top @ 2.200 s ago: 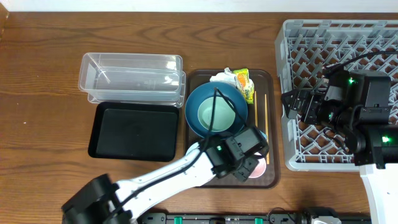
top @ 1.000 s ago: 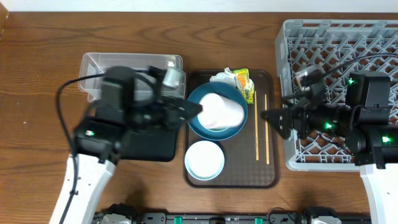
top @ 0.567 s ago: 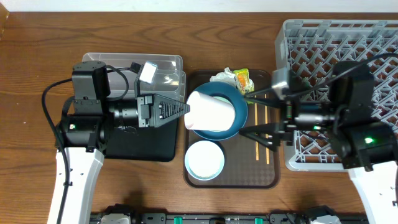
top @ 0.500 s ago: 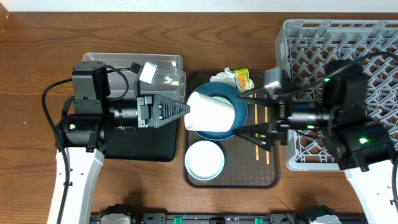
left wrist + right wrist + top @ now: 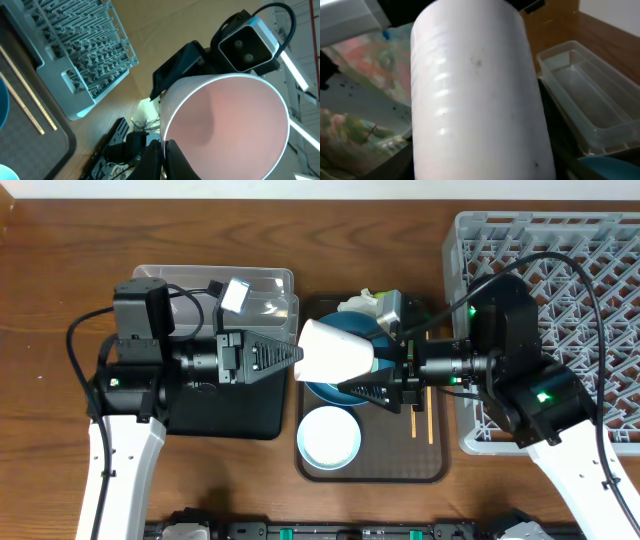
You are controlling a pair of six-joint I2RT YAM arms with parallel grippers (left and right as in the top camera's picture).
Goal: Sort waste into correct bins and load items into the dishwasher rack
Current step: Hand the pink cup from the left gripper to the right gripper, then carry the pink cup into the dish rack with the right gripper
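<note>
My left gripper point(image 5: 298, 358) is shut on the rim of the small pink cup point(image 5: 335, 360), white outside and pink inside, and holds it on its side above the dark-blue bowl point(image 5: 322, 393). The left wrist view looks into the cup point(image 5: 225, 125) with the jaws point(image 5: 164, 160) pinching its rim. My right gripper point(image 5: 372, 370) is open with a finger on either side of the cup's base. The cup point(image 5: 475, 100) fills the right wrist view. The white bowl point(image 5: 329, 436) and chopsticks point(image 5: 430, 415) lie on the brown tray. The mint bowl is hidden.
The grey dishwasher rack point(image 5: 600, 250) stands at the right. The clear tub point(image 5: 190, 285) and the black tray point(image 5: 225, 415) are at the left, under my left arm. The white tissue point(image 5: 358, 304) sits at the far end of the brown tray point(image 5: 400, 465); the wrapper is mostly hidden.
My left gripper lifted the cup off the brown tray and turned it sideways over the blue bowl. My right gripper came left from the rack until its fingers flank the cup.
</note>
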